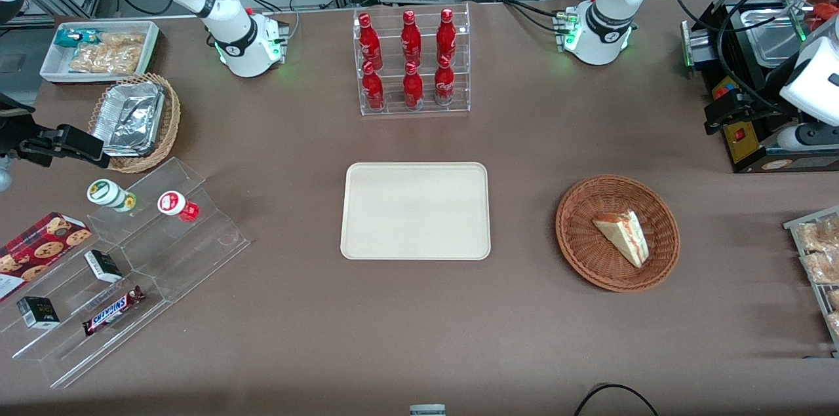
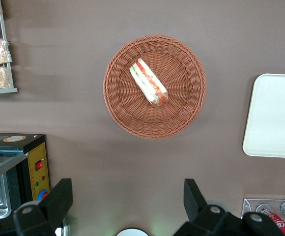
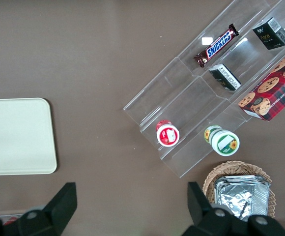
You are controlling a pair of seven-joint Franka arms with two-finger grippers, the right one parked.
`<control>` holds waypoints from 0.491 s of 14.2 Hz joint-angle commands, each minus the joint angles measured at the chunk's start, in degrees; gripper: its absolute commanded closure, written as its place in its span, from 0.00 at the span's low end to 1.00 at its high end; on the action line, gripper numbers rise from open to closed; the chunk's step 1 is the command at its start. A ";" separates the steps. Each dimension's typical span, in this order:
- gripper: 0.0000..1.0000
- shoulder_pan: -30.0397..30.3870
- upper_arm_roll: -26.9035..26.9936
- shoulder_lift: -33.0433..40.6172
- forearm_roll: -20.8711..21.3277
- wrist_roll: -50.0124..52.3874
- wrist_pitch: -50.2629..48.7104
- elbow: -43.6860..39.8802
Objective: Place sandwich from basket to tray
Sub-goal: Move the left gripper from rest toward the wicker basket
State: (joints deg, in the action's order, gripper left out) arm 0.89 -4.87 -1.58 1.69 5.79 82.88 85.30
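Observation:
The sandwich [image 1: 624, 237], a white bread wedge with orange-red and green filling, lies in the round reddish-brown wicker basket [image 1: 580, 236]. It also shows in the left wrist view [image 2: 149, 82], inside the basket [image 2: 182, 105]. The cream-beige tray [image 1: 415, 210] lies flat beside the basket, toward the parked arm's end of the table, with nothing on it; its edge shows in the left wrist view [image 2: 275, 115]. My left gripper [image 1: 720, 113] hangs high above the table, farther from the front camera than the basket, by a black appliance. Its fingers [image 2: 59, 196] are wide open and hold nothing.
A clear rack of red bottles [image 1: 411, 62] stands farther from the front camera than the tray. A black appliance [image 1: 760, 134] and a wire rack of wrapped snacks [image 1: 819, 259] sit at the working arm's end. Acrylic snack shelves [image 1: 131, 259], a tan basket of foil containers [image 1: 134, 121] and a white bin [image 1: 98, 49] are at the parked arm's end.

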 commanded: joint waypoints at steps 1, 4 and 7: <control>0.00 0.25 -0.05 0.26 -0.81 -0.34 -1.23 -0.48; 0.00 0.25 -0.05 0.17 -0.90 -0.16 -1.23 -0.66; 0.00 0.34 -0.05 -0.18 -1.68 1.85 -1.32 -0.30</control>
State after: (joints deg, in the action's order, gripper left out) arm 0.89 -4.86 -1.60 1.39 6.14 82.62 85.30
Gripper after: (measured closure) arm 0.000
